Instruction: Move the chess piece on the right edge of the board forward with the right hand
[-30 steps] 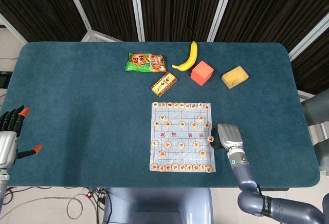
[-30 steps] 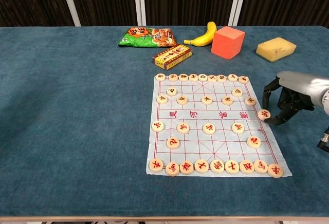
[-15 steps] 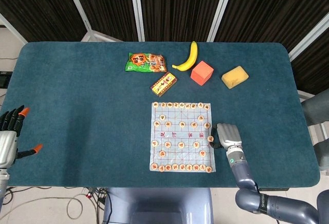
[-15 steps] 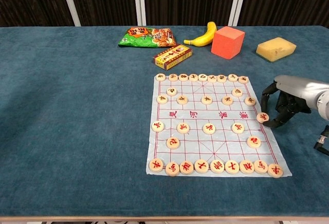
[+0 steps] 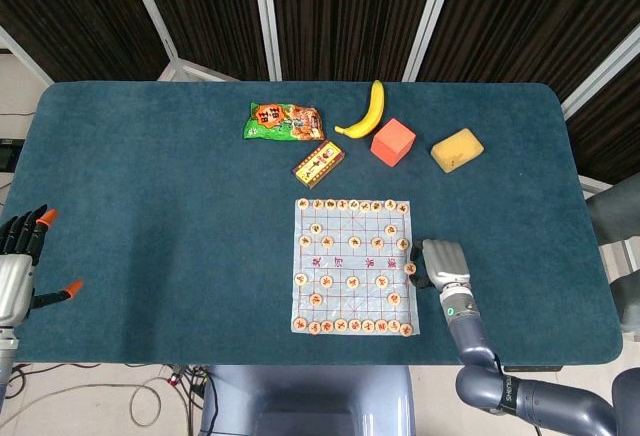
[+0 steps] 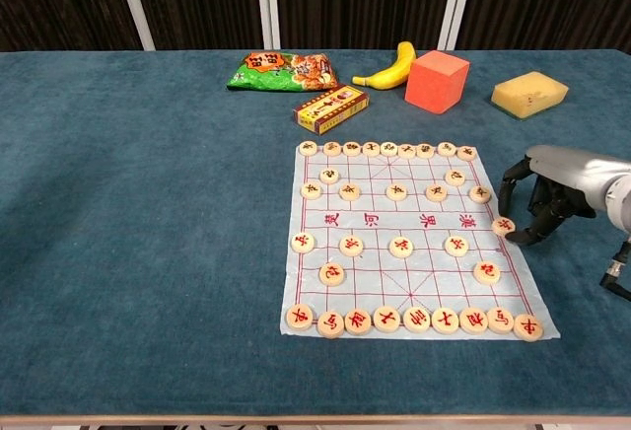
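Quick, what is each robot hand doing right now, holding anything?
Left robot hand: open, fingers apart, holding nothing.
Right robot hand: fingers touch the round wooden chess piece at the board's right edge; a grip cannot be told.

Red characters on board (image 6: 394,221) and pieces; too small to read.

Even, fairly bright light is falling from overhead, washing the teal bench (image 5: 180,206) without harsh glare. Shadows are staying short and soft: a small dark patch is sitting under the right hand (image 6: 552,188) in the chest view, and thin ones are hugging the orange cube (image 6: 436,81) toward 6 o'clock. The dark curtains (image 5: 340,6) at 12 o'clock are swallowing detail. Both views are looking sharp at centre; the head view is bending slightly at its edges, and the piece markings are reading too small there.
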You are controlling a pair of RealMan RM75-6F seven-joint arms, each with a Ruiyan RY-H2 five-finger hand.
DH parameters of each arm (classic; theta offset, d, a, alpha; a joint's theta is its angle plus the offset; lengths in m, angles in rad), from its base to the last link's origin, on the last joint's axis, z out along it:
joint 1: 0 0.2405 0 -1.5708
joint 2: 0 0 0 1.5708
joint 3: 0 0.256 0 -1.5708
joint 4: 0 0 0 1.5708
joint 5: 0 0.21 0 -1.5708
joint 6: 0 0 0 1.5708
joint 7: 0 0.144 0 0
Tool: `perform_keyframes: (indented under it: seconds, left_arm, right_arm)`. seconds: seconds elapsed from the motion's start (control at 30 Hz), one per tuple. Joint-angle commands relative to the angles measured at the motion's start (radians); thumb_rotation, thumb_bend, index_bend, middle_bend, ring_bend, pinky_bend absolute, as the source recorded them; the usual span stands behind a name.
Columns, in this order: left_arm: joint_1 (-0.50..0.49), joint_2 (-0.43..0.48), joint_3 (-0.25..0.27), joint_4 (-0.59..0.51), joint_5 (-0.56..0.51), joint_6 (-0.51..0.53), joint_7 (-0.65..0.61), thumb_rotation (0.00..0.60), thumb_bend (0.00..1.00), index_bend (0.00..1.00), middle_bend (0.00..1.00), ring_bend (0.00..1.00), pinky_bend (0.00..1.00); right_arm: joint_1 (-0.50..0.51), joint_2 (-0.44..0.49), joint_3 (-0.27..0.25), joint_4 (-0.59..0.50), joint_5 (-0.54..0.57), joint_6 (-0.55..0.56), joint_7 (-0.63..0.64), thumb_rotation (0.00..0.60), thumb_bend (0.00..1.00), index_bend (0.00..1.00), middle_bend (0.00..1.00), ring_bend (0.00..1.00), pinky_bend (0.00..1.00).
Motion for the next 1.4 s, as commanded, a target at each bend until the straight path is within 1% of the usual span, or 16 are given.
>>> perform_keyframes:
  seconds: [0.03, 0.43, 0.57, 0.67, 0.73, 0.77, 0.8, 0.87, 0.93, 0.97, 1.0, 1.03, 1.1, 1.2, 1.27, 1.4]
  left_arm:
    - [0.0, 0.001, 0.0, -0.001, 0.0, 0.0, -0.001, 0.6, 0.0, 0.0, 0.0, 0.0, 0.0]
    - [0.001, 0.003, -0.001, -0.004, -0.001, 0.001, -0.007, 0.6, 0.0, 0.0, 0.0, 0.0, 0.0]
    - [0.001, 0.002, -0.001, -0.003, -0.001, 0.001, -0.006, 0.6, 0.0, 0.0, 0.0, 0.0, 0.0]
    - [0.001, 0.002, 0.0, -0.002, 0.0, 0.002, -0.004, 0.6, 0.0, 0.0, 0.0, 0.0, 0.0]
    - [0.002, 0.002, 0.0, -0.002, 0.001, 0.003, -0.003, 0.6, 0.0, 0.0, 0.0, 0.0, 0.0]
    - [0.002, 0.002, 0.001, -0.001, 0.001, 0.003, -0.002, 0.6, 0.0, 0.0, 0.0, 0.0, 0.0]
    - [0.003, 0.001, 0.002, -0.001, 0.001, 0.004, 0.0, 0.6, 0.0, 0.0, 0.0, 0.0, 0.0]
    - [0.004, 0.001, 0.004, 0.0, 0.001, 0.003, 0.005, 0.6, 0.0, 0.0, 0.0, 0.0, 0.0]
    - [0.005, 0.001, 0.006, 0.001, 0.002, 0.004, 0.01, 0.6, 0.0, 0.0, 0.0, 0.0, 0.0]
    - [0.006, 0.0, 0.007, 0.002, 0.003, 0.005, 0.012, 0.6, 0.0, 0.0, 0.0, 0.0, 0.0]
    - [0.007, -0.001, 0.008, 0.004, 0.004, 0.007, 0.015, 0.6, 0.0, 0.0, 0.0, 0.0, 0.0]
    - [0.008, -0.002, 0.009, 0.006, 0.004, 0.009, 0.018, 0.6, 0.0, 0.0, 0.0, 0.0, 0.0]
    - [0.009, -0.005, 0.009, 0.009, 0.005, 0.011, 0.025, 0.6, 0.0, 0.0, 0.0, 0.0, 0.0]
    - [0.012, -0.01, 0.009, 0.017, 0.003, 0.016, 0.037, 0.6, 0.0, 0.0, 0.0, 0.0, 0.0]
    - [0.013, -0.015, 0.007, 0.023, 0.004, 0.023, 0.039, 0.6, 0.0, 0.0, 0.0, 0.0, 0.0]
    - [0.016, -0.028, 0.003, 0.042, 0.003, 0.034, 0.043, 0.6, 0.0, 0.0, 0.0, 0.0, 0.0]
  right_arm:
    - [-0.001, 0.006, -0.002, -0.008, 0.002, 0.004, -0.005, 0.6, 0.34, 0.39, 1.0, 1.0, 0.88]
    - [-0.014, 0.043, -0.011, -0.07, -0.028, 0.038, -0.008, 0.6, 0.34, 0.3, 1.0, 1.0, 0.88]
    - [-0.028, 0.077, -0.013, -0.112, -0.071, 0.069, 0.002, 0.6, 0.34, 0.29, 1.0, 1.0, 0.88]
    - [-0.054, 0.128, -0.019, -0.167, -0.134, 0.115, 0.022, 0.6, 0.34, 0.27, 1.0, 1.0, 0.88]
    - [-0.081, 0.176, -0.027, -0.211, -0.19, 0.153, 0.048, 0.6, 0.34, 0.22, 0.98, 0.97, 0.83]
    - [-0.097, 0.202, -0.032, -0.232, -0.22, 0.174, 0.063, 0.6, 0.34, 0.2, 0.95, 0.94, 0.8]
    - [-0.113, 0.227, -0.039, -0.251, -0.25, 0.192, 0.079, 0.6, 0.34, 0.16, 0.88, 0.88, 0.77]
    - [-0.15, 0.279, -0.056, -0.287, -0.309, 0.229, 0.116, 0.6, 0.34, 0.1, 0.71, 0.72, 0.65]
    - [-0.187, 0.332, -0.082, -0.316, -0.371, 0.256, 0.155, 0.6, 0.34, 0.03, 0.48, 0.47, 0.5]
    - [-0.209, 0.362, -0.098, -0.326, -0.404, 0.272, 0.172, 0.6, 0.34, 0.01, 0.41, 0.39, 0.47]
    - [-0.227, 0.388, -0.113, -0.334, -0.433, 0.285, 0.189, 0.6, 0.34, 0.0, 0.29, 0.25, 0.36]
    - [-0.248, 0.414, -0.128, -0.339, -0.461, 0.302, 0.205, 0.6, 0.34, 0.0, 0.21, 0.16, 0.25]
    - [-0.279, 0.453, -0.151, -0.342, -0.503, 0.326, 0.231, 0.6, 0.34, 0.0, 0.07, 0.03, 0.07]
    - [-0.334, 0.504, -0.185, -0.33, -0.568, 0.372, 0.282, 0.6, 0.34, 0.0, 0.0, 0.0, 0.0]
    - [-0.37, 0.517, -0.198, -0.305, -0.607, 0.411, 0.322, 0.6, 0.34, 0.0, 0.0, 0.0, 0.0]
    - [-0.419, 0.501, -0.207, -0.22, -0.672, 0.468, 0.381, 0.6, 0.34, 0.0, 0.0, 0.0, 0.0]
